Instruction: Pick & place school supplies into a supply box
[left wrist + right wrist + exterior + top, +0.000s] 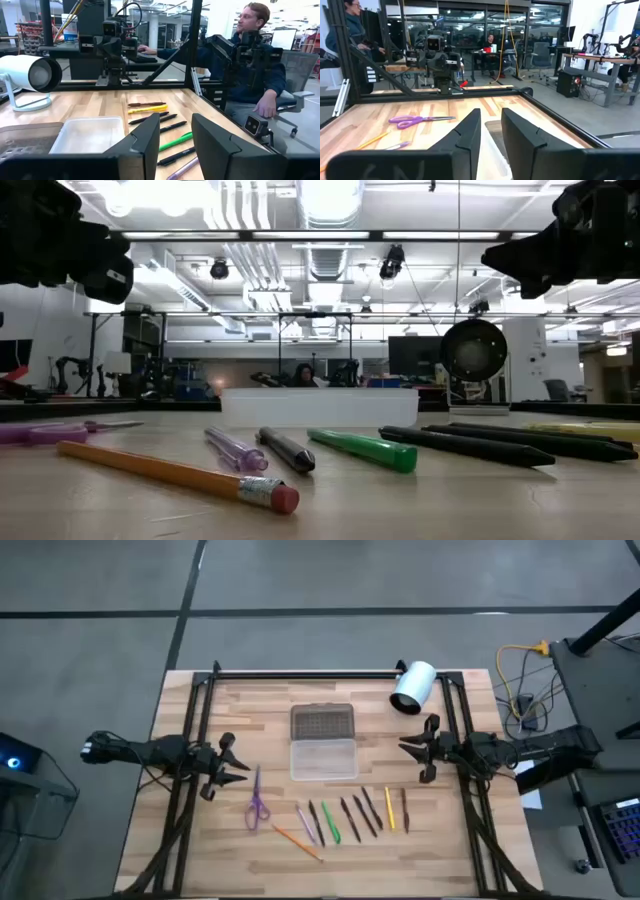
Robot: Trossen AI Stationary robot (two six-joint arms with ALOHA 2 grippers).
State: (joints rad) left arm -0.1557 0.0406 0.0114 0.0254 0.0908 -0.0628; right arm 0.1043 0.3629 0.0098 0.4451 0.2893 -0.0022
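The clear supply box (324, 758) sits mid-table with its dotted grey lid (322, 722) folded open toward the far edge. Nearer lies a row of pens and pencils: an orange pencil (297, 840), a pink pen (305, 823), dark pens (362, 815), a green pen (330, 822), a yellow pen (389, 809). Purple-handled scissors (257, 800) lie left of them. My left gripper (236, 761) hovers open at the table's left, above the scissors' far end. My right gripper (415, 748) hovers open right of the box. Neither touches anything.
A white cylinder lamp (412, 687) rests at the far right of the table. Black frame rails (320, 673) run along the far edge and both sides. A seated person (252, 60) is beyond the table's right side. Bare wood lies near the table's near edge.
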